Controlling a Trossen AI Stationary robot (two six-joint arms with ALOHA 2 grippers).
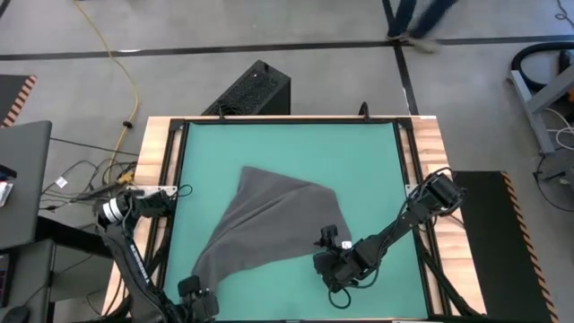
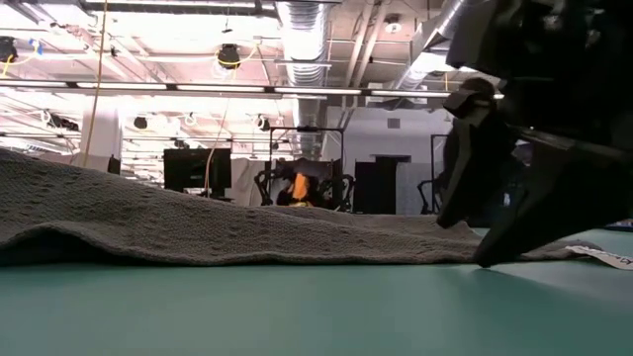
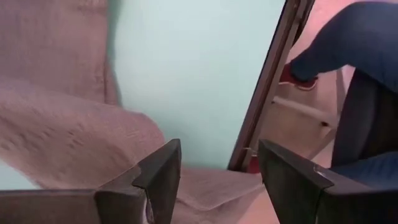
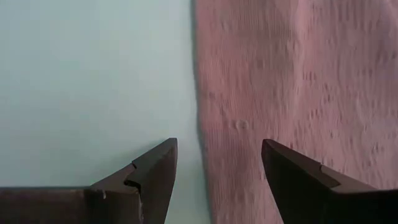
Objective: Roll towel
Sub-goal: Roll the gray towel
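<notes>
The dark grey towel [image 1: 269, 224] lies spread flat on the green mat, fanning out from a narrow corner at the near left to a wide far-right part. It also shows in the low view [image 2: 198, 227]. Its white tag [image 2: 603, 255] lies on the mat at the right edge. My right gripper [image 1: 327, 260] is open and low over the towel's near right edge [image 4: 199, 93], one finger over cloth and one over bare mat. My left gripper [image 1: 199, 301] is open at the near left, its fingers either side of the towel's narrow corner [image 3: 205, 186]. My right gripper points down at the towel's right edge, and the low view [image 2: 514, 198] shows a fingertip down at cloth level; I cannot tell whether it touches. My left gripper stands over the towel's near-left corner; I cannot tell whether it touches.
A black frame rail [image 1: 408, 179] and a wooden border surround the mat. A black box [image 1: 256, 90] stands beyond the far edge. A person's legs [image 3: 354, 93] show beside the table. Bare mat [image 1: 296, 144] lies far of the towel.
</notes>
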